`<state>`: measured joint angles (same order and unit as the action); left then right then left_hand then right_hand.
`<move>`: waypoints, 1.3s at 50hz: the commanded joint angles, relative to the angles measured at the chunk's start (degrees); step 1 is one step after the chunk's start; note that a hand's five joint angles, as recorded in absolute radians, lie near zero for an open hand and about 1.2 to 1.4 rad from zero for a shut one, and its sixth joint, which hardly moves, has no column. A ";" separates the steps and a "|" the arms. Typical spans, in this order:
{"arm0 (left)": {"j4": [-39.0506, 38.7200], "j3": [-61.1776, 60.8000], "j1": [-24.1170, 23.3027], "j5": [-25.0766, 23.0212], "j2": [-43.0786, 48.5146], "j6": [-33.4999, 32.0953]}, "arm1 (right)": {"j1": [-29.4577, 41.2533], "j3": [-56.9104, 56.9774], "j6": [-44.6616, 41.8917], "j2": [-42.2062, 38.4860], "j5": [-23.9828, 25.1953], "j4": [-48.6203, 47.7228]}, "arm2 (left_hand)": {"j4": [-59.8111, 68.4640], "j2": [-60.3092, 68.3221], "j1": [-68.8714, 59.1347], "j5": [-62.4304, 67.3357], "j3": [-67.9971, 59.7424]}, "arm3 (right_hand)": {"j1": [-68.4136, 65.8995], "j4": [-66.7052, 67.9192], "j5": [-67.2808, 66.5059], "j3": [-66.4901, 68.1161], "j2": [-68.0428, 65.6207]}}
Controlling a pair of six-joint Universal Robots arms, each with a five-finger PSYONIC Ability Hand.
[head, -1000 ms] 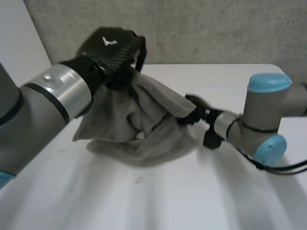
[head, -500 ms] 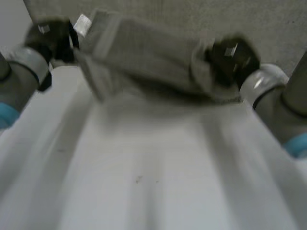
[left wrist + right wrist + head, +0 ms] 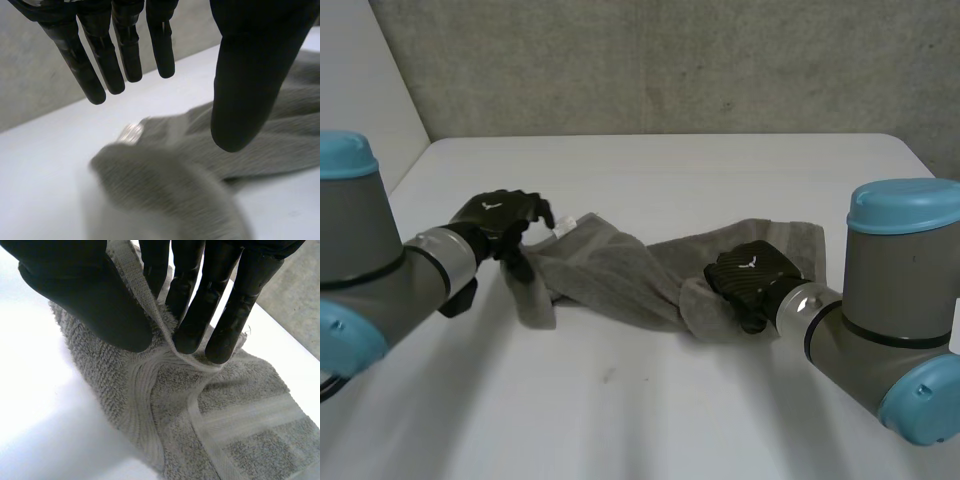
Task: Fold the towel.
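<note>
**Desk:** What did the head camera give you?

**Operator:** I saw the white worktop [image 3: 650, 420] across most of the view, with a grey wall [image 3: 670, 60] behind it. The left arm [image 3: 380, 280] and the right arm [image 3: 880, 330] both reached in over it.

**Desk:** And the towel?

**Operator:** The grey towel [image 3: 610, 270] [image 3: 190, 195] [image 3: 235, 430] lay crumpled on the worktop, strung out in a loose band between the two hands. It was bunched towards the left end and flatter on the right.

**Desk:** What were the hands doing?

**Operator:** The left hand [image 3: 498, 218] [image 3: 247, 75] was at the towel's left end. In its wrist view I saw the fingers straight and apart from the thumb, above the cloth and grasping nothing. The right hand [image 3: 748, 275] [image 3: 85, 295] was on the towel's right part. There I saw the thumb and fingers pinching a raised fold of the towel by its striped band.

**Desk:** Anything smaller?

**Operator:** A small white label [image 3: 565, 225] [image 3: 131, 133] stuck out at the towel's left end, just beside the left hand's fingertips.
</note>
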<state>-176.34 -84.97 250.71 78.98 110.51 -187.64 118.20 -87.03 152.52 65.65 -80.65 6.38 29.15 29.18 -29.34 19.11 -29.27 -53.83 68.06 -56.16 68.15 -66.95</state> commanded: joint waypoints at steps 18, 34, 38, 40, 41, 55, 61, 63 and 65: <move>-3.15 18.57 -13.48 -0.40 15.76 -8.36 | 0.19 -9.02 -9.69 19.76 0.84 0.56 | -8.32 -8.34 8.51 -8.28 8.43 | -26.17 11.94 -13.84 11.85 -13.05; 8.82 38.65 -17.36 -9.63 32.92 -8.27 | -0.78 -12.55 -12.95 32.17 5.59 0.12 | 38.59 38.56 -38.40 38.63 -38.48 | -26.17 11.94 -13.84 11.85 -13.05; 8.47 40.05 -17.01 -8.93 31.44 -8.27 | -0.96 -11.24 -14.00 29.81 5.68 -0.49 | 50.85 50.82 -50.66 50.89 -50.73 | -26.17 11.94 -13.84 11.85 -13.05; 8.38 41.19 -16.66 -7.53 30.47 -8.18 | -0.96 -10.27 -15.13 27.53 5.59 -1.01 | 50.85 50.82 -50.66 50.89 -50.73 | -26.17 11.94 -13.84 11.85 -13.05; 8.21 42.33 -16.13 -5.00 29.07 -8.18 | -0.87 -8.52 -16.89 24.64 5.15 -1.89 | 50.85 50.82 -50.66 50.89 -50.73 | -26.17 11.94 -13.84 11.85 -13.05; -2.78 45.50 -8.22 9.62 14.56 -7.57 | 0.45 20.41 -19.45 4.40 -15.33 -15.79 | 50.85 50.82 -50.66 50.89 -50.73 | -26.17 11.94 -13.84 11.85 -13.05; -4.89 34.17 -8.13 8.83 6.82 -7.83 | 5.20 16.81 -18.31 4.48 -14.45 -26.33 | 50.85 50.82 -50.66 50.89 -50.73 | -26.17 11.94 -13.84 11.85 -13.05; -5.06 30.30 -8.13 8.48 6.21 -7.83 | 5.81 14.70 -18.31 4.48 -13.22 -26.16 | 50.85 50.82 -50.66 50.89 -50.73 | -26.17 11.94 -13.84 11.85 -13.05; -5.06 21.99 -8.13 8.39 5.94 -8.09 | 6.86 10.15 -19.10 3.79 -10.16 -23.97 | 50.85 50.82 -50.66 50.89 -50.73 | -26.17 11.94 -13.84 11.85 -13.05</move>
<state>-181.05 -48.33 242.81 88.41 118.67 -195.36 122.37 -68.63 133.85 69.42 -95.87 -17.89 69.71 69.58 -66.08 58.67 -69.59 -55.08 68.36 -56.41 68.15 -67.40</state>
